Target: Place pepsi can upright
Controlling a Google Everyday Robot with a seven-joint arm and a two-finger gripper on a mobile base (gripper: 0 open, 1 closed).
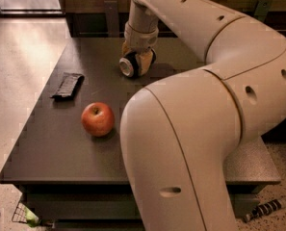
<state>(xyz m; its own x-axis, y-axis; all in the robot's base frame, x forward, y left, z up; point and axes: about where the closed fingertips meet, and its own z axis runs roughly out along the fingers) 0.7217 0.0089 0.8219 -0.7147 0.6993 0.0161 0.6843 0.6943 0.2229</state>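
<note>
The pepsi can (128,66) lies on its side at the back middle of the dark table (60,143), with its silver end facing front-left. My gripper (136,63) comes down on it from above. The tan fingers (146,61) sit on either side of the can and press against it. The can still rests on the table top. The rest of my arm fills the right half of the view and hides that part of the table.
A red apple (97,119) sits on the table in front of the can. A flat dark wrapper (68,85) lies at the left. The table's left and front edges drop to a speckled floor. A low wall runs behind the table.
</note>
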